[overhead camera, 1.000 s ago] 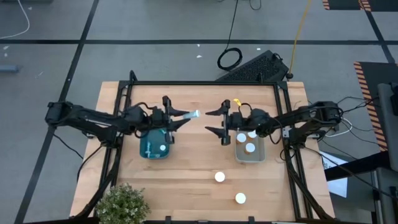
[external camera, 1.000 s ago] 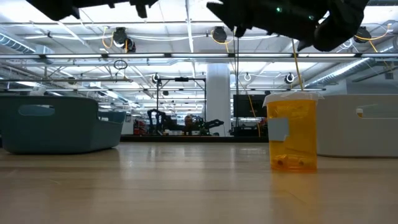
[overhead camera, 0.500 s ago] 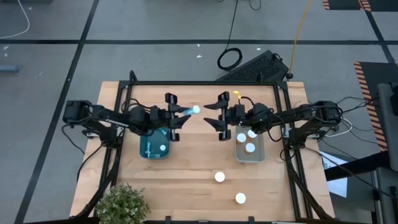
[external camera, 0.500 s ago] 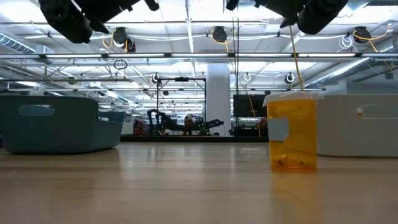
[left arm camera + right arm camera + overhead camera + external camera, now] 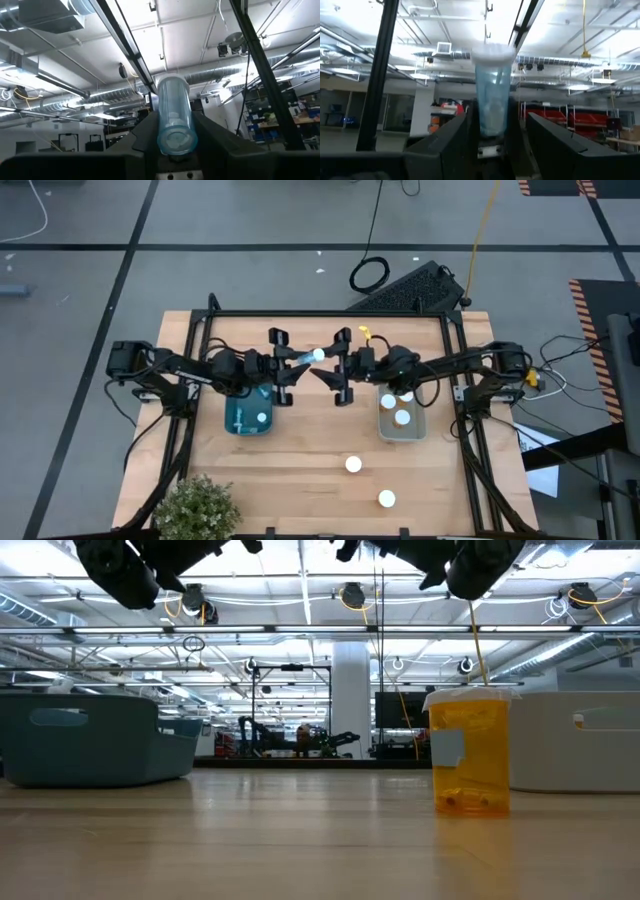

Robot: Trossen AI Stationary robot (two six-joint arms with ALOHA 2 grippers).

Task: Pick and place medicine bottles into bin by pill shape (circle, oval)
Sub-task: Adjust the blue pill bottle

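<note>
Right arm has slid in toward the middle since a second ago; its gripper [image 5: 338, 367] now sits right at the cap end of the bottle, and the left arm has pushed inward a bit too.

Left gripper [image 5: 285, 366] is clamped on a clear blue-tinted bottle [image 5: 305, 358], holding it by the base end. The bottle is tilted cap end up in the air, white cap pointing at the right gripper. In the left wrist view the bottle [image 5: 173, 114] sits snug between the two dark fingers [image 5: 147, 131], bottom end facing the camera.

Right gripper is part open, one finger either side of the cap end, not touching from what I can see. Right wrist view shows the same bottle [image 5: 492, 91] cap-on, in the gap between its fingers [image 5: 445, 140], with the left gripper behind it.

Handover spot is above the back-middle of the wooden table [image 5: 310, 470], between the two bins.

Teal bin [image 5: 232, 420] sits under the left arm, one white-capped bottle [image 5: 261, 419] inside. Grey bin [image 5: 420, 426] is under the right arm, with three white caps [image 5: 402, 417] showing.

Two more bottles stand loose on the table nearer the front: one [image 5: 353, 464] mid-table, one [image 5: 386, 499] closer to the front edge. Low view shows an amber bottle [image 5: 468, 751] upright on the tabletop, both arms overhead.

Potted plant [image 5: 195, 508] at the front left corner.
</note>
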